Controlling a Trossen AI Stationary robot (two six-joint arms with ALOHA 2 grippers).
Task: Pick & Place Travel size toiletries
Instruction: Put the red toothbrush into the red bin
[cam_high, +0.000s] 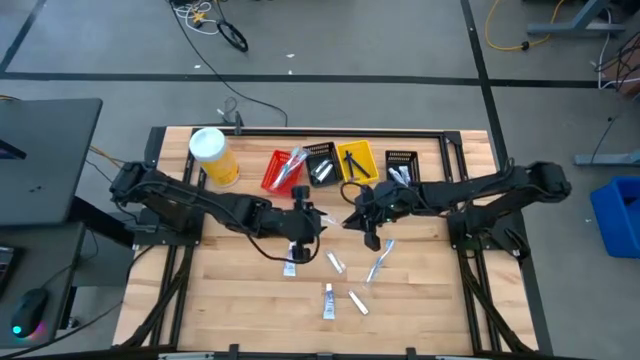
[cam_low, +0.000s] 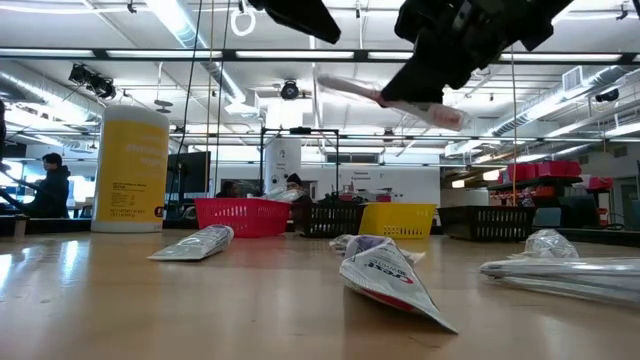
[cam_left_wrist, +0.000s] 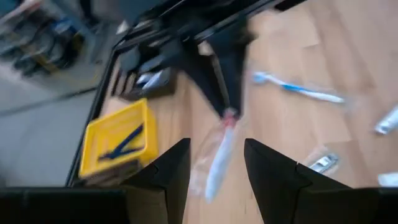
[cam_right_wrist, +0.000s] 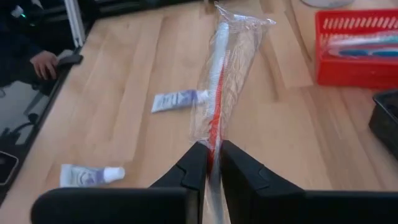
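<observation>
Gripping clear-wrapped red-handled toothbrush (cam_right_wrist: 219, 93) at one end, right gripper (cam_right_wrist: 211, 163) holds it lifted above wooden table (cam_high: 240, 300), just in front of yellow slotted bin (cam_high: 357, 160). Left gripper (cam_left_wrist: 216, 163) beside it, fingers spread, empty, near toothbrush's free end. Blue toothbrush (cam_high: 377, 262), small white tubes (cam_high: 328, 300) lie on table farther front of yellow bin. Red bin (cam_high: 283, 170) beside black bin holds wrapped items.

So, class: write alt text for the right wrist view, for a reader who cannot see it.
The right gripper is shut on a wrapped toothbrush with a red streak, held above the wooden table. Two small tubes lie on the table, and a red bin stands at one side.
</observation>
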